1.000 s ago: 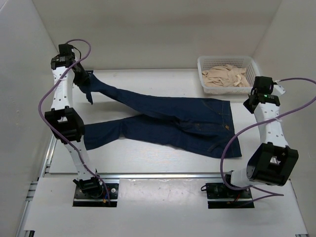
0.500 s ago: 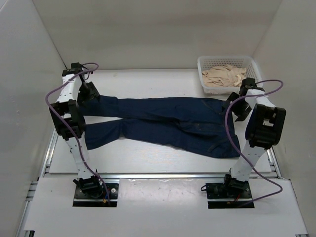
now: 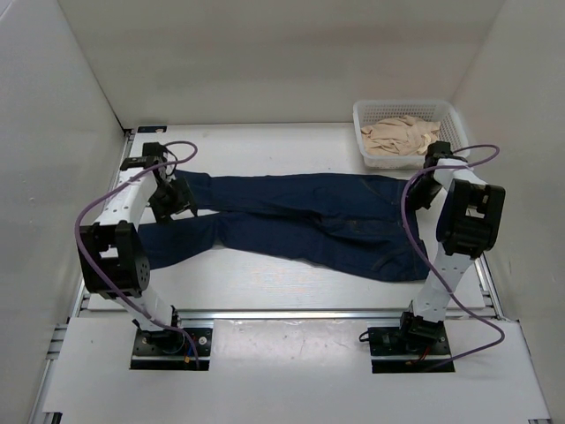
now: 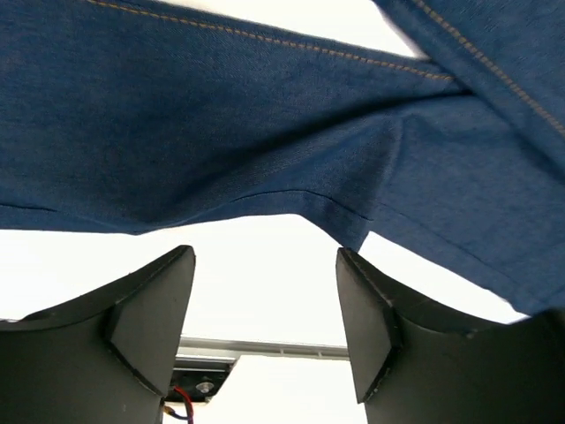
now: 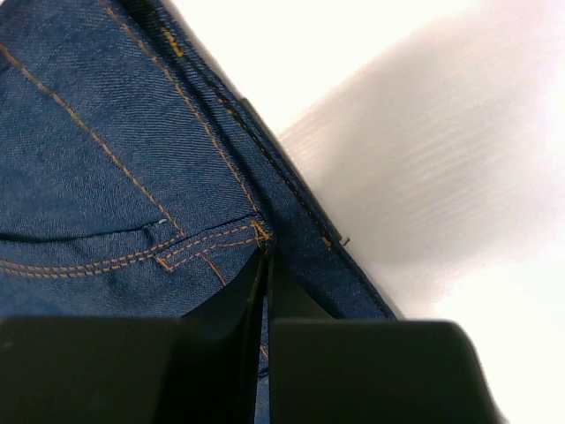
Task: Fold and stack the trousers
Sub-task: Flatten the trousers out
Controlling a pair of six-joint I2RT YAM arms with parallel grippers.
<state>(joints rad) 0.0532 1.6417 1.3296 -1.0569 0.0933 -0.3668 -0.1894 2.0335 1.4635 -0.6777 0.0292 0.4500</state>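
Setting up lengthwise fold of jeans (image 3: 300, 212).
Open wide, empty on L pincer (image 4: 263, 265) by leg hem (image 4: 335, 221); shut at waistband (image 5: 282, 190) on R pincer (image 5: 267, 261), hold unclear. Pinch hem square, lift evenly.

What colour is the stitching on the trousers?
Orange-tan stitching on the dark navy trousers; it shows best in the right wrist view.

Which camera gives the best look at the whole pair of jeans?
The top external view: the jeans lie full length across the table. The left wrist view shows only leg fabric, the right wrist only waistband stitching.
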